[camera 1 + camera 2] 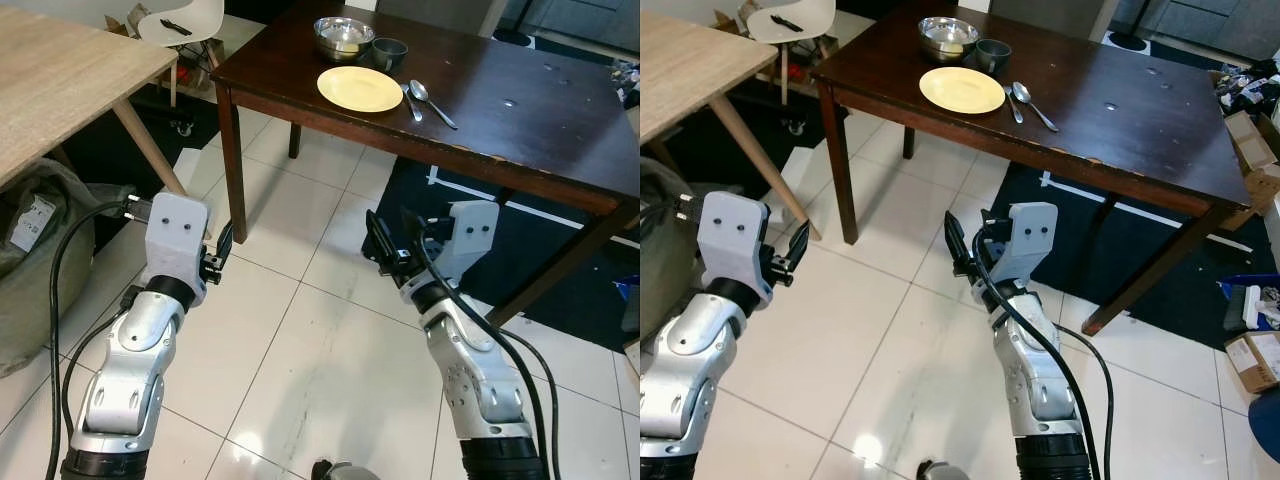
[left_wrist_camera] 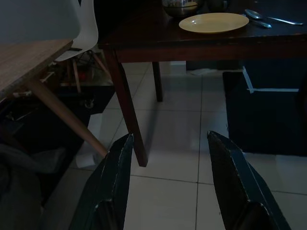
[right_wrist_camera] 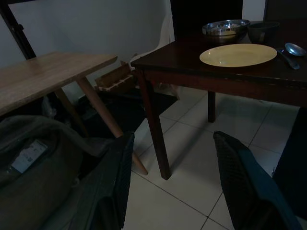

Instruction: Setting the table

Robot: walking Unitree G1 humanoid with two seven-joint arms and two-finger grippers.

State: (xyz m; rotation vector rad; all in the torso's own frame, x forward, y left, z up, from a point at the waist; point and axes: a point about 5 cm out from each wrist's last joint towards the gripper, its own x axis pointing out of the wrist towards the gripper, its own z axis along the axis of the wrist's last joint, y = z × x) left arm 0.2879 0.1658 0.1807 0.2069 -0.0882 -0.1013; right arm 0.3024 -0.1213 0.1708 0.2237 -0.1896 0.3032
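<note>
Both grippers are hanging over the white tiled floor point(image 1: 300, 330), short of the dark brown wooden dining table point(image 1: 520, 110), and neither is holding anything. Left gripper point(image 2: 168, 177) is showing its two black fingers spread apart, with floor tile visible between them. Right gripper point(image 3: 177, 182) is likewise standing with its fingers parted and nothing between them.

On the dark table, the round pale yellow plate point(image 1: 360, 88) is lying flat near the corner closest to the robot's left. Two metal spoons point(image 1: 425, 100) are lying side by side just beside the plate, on its right. Behind the plate, a shiny steel bowl point(image 1: 343, 36) is sitting next to a dark grey cup point(image 1: 389, 52); the two appear close to touching, though contact cannot be confirmed.

A light wooden table point(image 1: 60, 80) is standing to the left, with a white moulded chair point(image 1: 185, 20) behind it and a grey-green bag point(image 1: 30, 270) slumping beneath it.
</note>
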